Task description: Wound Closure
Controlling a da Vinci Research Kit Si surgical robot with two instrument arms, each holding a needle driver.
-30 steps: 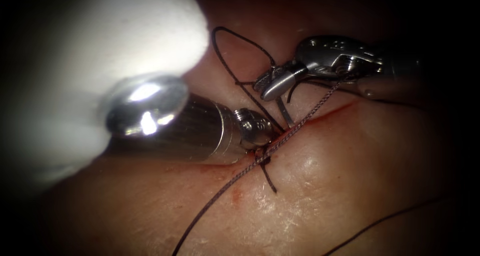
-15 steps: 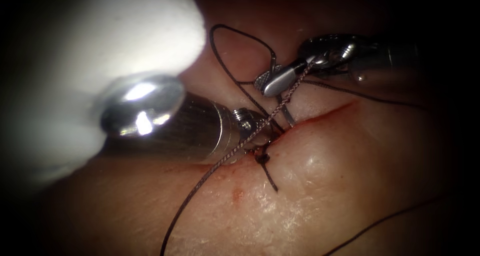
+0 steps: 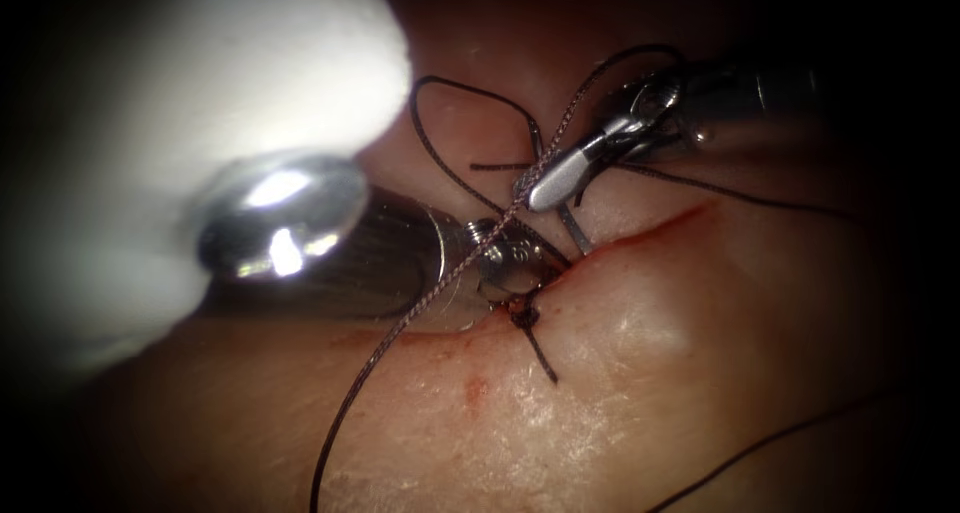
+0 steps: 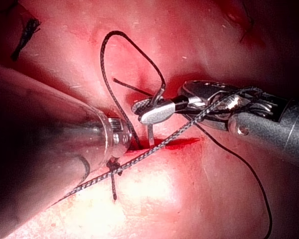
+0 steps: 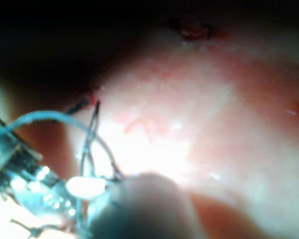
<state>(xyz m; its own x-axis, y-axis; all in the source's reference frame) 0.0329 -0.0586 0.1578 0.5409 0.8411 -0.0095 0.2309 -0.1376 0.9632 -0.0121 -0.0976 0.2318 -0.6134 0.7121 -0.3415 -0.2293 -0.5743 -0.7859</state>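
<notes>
With the right tool's (image 3: 545,185) jaws clamped on the curved needle (image 3: 570,228) and the left tool's (image 3: 510,263) jaws not discernible at the cut (image 3: 650,228), the draped thread (image 3: 440,293) could be snagged.

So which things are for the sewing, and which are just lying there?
For the job:
right gripper, shut on the needle about mid-curve, one needle end by the cut
left gripper, at the knot
thread
tissue

Just lying about:
frayed thread scrap
red fluid spot
</notes>
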